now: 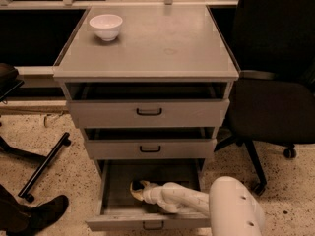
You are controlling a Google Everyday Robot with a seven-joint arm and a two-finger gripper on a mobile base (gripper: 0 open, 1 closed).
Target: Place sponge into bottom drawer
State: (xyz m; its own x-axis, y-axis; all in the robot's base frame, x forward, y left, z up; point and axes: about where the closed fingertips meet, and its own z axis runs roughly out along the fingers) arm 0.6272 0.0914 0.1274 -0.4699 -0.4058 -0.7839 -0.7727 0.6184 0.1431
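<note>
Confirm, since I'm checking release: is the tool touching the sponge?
Cannot tell. Camera view: sponge and tool overlap inside the bottom drawer; no gap or contact shows plainly.

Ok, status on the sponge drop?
Gripper inside the open grey wood-look bottom drawer. At its tip, the pale yellow sponge; the gripper is open, not holding it. Small white bowl on the cabinet top, well away.
</note>
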